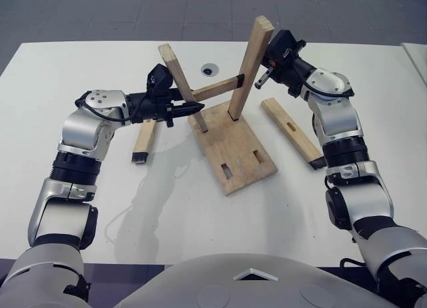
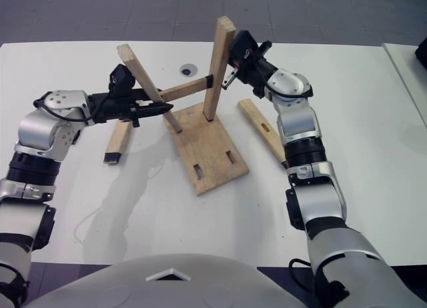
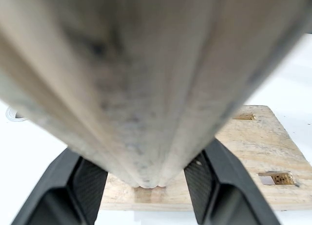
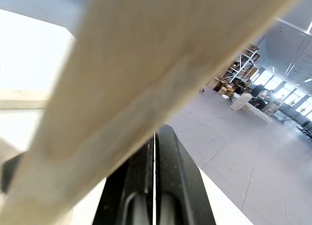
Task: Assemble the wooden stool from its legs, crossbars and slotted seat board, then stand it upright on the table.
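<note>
The slotted seat board [image 1: 235,148] lies flat mid-table. Two legs stand in its far slots: a left leg [image 1: 180,81] leaning to the left and a right leg [image 1: 250,61], nearly upright. A crossbar [image 1: 215,89] joins them. My left gripper [image 1: 190,109] is shut on the left leg low down; its black fingers [image 3: 88,182] flank the wood, with the seat board [image 3: 253,142] beyond. My right gripper [image 1: 263,76] rests against the right leg's outer side, its fingers [image 4: 146,186] pressed together behind the leg [image 4: 146,74].
A loose leg [image 1: 145,139] lies left of the board, and another slotted loose leg [image 1: 292,130] lies to its right. A round hole [image 1: 209,70] is set in the table behind the assembly. The near half of the white table [image 1: 200,221] is bare.
</note>
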You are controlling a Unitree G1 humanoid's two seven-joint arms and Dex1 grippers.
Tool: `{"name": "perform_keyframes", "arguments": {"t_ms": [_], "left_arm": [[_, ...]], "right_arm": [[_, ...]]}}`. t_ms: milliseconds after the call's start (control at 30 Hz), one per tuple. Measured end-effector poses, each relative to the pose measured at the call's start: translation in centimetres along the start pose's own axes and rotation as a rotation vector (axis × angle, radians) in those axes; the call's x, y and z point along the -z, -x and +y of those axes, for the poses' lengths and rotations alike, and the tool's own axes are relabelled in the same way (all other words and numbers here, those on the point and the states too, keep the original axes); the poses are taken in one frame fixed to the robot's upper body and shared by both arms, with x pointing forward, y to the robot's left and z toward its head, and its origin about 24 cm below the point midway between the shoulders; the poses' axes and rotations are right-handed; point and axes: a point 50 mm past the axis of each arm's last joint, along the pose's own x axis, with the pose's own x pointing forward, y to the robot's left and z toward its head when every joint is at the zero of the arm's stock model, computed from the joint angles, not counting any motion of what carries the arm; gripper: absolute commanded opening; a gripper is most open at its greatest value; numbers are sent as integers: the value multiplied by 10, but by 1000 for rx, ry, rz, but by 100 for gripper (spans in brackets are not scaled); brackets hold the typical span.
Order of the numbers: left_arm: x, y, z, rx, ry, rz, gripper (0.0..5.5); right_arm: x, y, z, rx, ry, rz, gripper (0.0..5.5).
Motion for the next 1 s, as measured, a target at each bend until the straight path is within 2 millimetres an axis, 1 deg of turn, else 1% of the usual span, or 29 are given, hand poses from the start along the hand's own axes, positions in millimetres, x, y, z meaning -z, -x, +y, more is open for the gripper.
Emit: {"name": "perform_keyframes", "arguments": {"t_ms": [167,267,467,733,800,900,1000], "left_arm": [[-1,-2,-1,-4,6,0,204],[-2,-3,-1,-9,16,7,204],[-1,0,-2,-18,12,15,204],[-1,1,-2,-21,14,16,204],[-2,-1,-2,-22,18,15,204],[-3,-6,-4,-21,32,12,204],[-6,-6,-4,-29,30,3,204]], "right_arm": [[-10,11,-9,45,-8,-7,0],[-12,19,-6,64,-30,-10,0],[-17,12,5,80,-68,11,0],[-19,16,9,97,-73,30,0],[-17,17,7,107,-63,43,0],[-4,25,8,131,-90,93,0],[17,45,7,178,-140,179,0]]}}
